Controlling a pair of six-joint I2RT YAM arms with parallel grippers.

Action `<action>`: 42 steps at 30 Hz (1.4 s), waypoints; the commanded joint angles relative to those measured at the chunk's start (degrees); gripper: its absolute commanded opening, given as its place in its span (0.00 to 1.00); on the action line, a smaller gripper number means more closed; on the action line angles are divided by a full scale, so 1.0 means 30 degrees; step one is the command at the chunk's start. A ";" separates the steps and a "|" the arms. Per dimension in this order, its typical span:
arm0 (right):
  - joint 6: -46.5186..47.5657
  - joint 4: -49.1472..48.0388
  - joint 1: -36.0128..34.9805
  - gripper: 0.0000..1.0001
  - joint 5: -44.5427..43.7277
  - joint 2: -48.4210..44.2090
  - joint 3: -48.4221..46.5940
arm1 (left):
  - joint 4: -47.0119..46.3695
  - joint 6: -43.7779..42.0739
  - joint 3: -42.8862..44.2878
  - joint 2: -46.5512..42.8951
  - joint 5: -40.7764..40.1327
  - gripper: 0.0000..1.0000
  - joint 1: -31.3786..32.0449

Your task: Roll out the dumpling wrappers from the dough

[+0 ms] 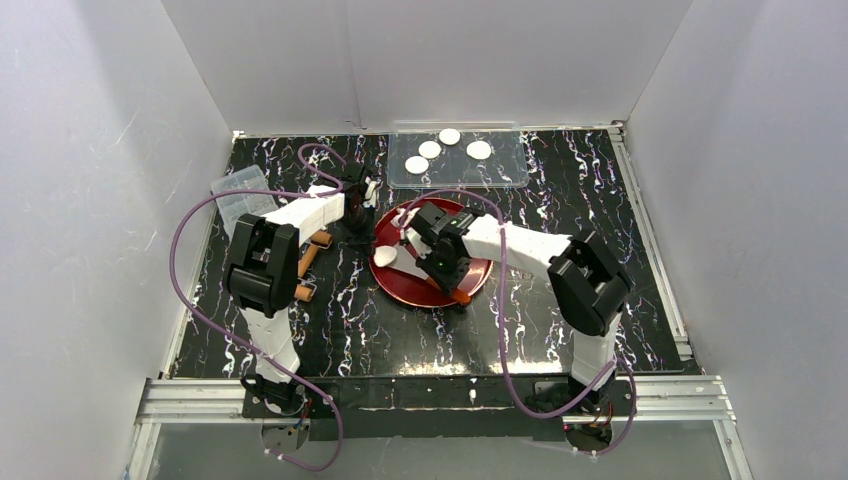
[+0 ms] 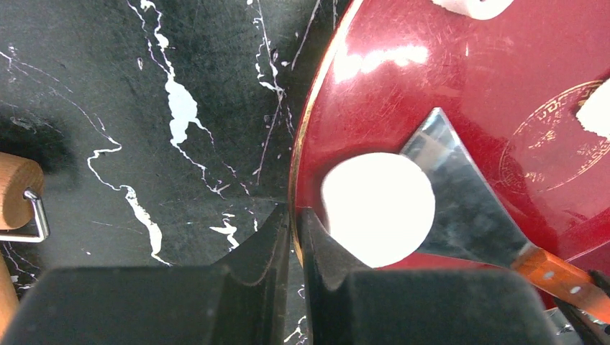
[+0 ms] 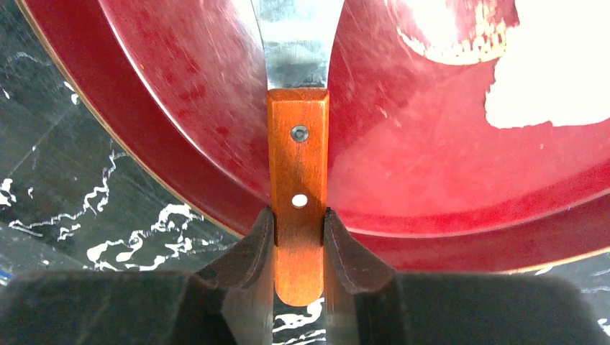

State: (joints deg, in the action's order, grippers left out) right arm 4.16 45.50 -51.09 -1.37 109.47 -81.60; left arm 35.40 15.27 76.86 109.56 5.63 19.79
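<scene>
A round white dumpling wrapper [image 2: 378, 208] lies near the left edge of the red plate [image 2: 446, 86], resting partly on the metal blade of a spatula [image 2: 467, 215]. My right gripper [image 3: 298, 219] is shut on the spatula's wooden handle [image 3: 297, 158]. My left gripper [image 2: 295, 223] is shut on the plate's left rim. Ragged white dough [image 3: 554, 79] is stuck to the plate's middle. Several more wrappers [image 1: 450, 135] sit in a clear tray [image 1: 505, 172] at the back. In the top view the left gripper [image 1: 362, 235] and right gripper [image 1: 450, 283] flank the wrapper [image 1: 385, 255].
A wooden rolling pin [image 1: 315, 255] lies left of the plate, its end also in the left wrist view [image 2: 14, 190]. A clear plastic box [image 1: 240, 195] stands at the far left. White walls enclose the black marbled table [image 1: 560, 330].
</scene>
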 commanded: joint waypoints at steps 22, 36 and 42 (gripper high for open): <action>-0.0412 -0.0712 0.2709 0.01 -0.0116 -0.5934 0.1598 | 0.0994 -0.0801 0.0606 -0.0296 0.0351 0.06 0.0081; -0.0136 -0.0372 0.7212 0.01 -0.1522 -0.6542 0.0133 | 0.2923 -0.3213 0.5952 -0.0259 0.1059 0.48 0.0053; -0.0339 -0.0036 0.9060 0.01 -0.1708 -0.6179 -0.0728 | 0.3905 -0.9206 1.1503 0.2636 0.4020 0.74 0.0377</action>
State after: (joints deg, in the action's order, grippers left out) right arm 3.20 45.17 -26.98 -5.43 92.18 -79.83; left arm 42.94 1.08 100.92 111.33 11.40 19.94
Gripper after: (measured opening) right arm 0.285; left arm 0.703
